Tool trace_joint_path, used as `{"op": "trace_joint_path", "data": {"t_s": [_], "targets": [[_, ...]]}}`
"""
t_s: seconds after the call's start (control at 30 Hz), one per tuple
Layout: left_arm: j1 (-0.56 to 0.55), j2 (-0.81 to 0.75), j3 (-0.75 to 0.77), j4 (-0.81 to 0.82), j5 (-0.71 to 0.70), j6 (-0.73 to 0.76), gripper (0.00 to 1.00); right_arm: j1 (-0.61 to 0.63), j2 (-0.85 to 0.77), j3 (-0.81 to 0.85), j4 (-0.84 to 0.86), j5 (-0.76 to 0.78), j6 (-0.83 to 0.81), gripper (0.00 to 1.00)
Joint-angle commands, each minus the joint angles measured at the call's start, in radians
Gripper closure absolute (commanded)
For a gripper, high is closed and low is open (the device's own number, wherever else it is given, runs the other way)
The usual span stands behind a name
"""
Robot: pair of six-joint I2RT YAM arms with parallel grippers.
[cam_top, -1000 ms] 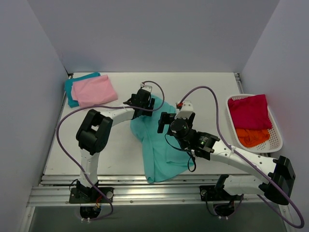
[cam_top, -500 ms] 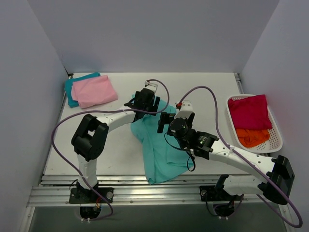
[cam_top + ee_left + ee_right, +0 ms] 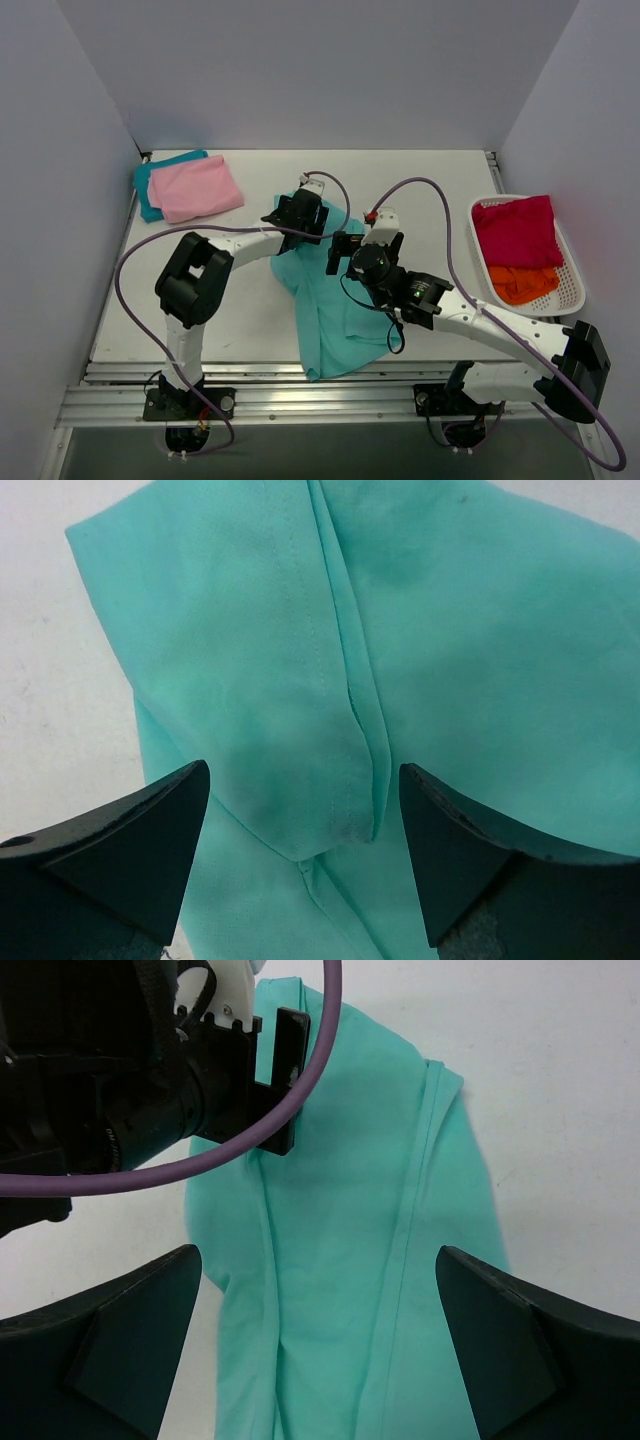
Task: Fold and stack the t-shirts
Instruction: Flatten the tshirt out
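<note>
My left gripper (image 3: pixel 300 795), wide and empty, hangs over the far end of the mint green cloth t-shirt (image 3: pixel 460 640) lying near-to-far; right gripper (image 3: pixel 317 1260) likewise, alongside.

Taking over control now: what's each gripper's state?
Left gripper: open, empty, over the mint green t-shirt.
Right gripper: open, empty, over the same shirt.
</note>
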Motion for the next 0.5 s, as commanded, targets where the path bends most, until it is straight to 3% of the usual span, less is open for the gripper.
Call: {"op": "trace_joint_path", "data": {"t_s": [0.0, 0.47], "targets": [[-0.003, 0.024, 0.021, 0.005, -0.021, 0.002, 0.15, -0.009, 0.008, -0.003, 0.017, 0.008, -0.002, 0.00], [-0.003, 0.054, 0.007, 0.012, -0.024, -0.002, 0.16, -0.013, 0.019, -0.003, 0.017, 0.003, 0.001, 0.00]]}}
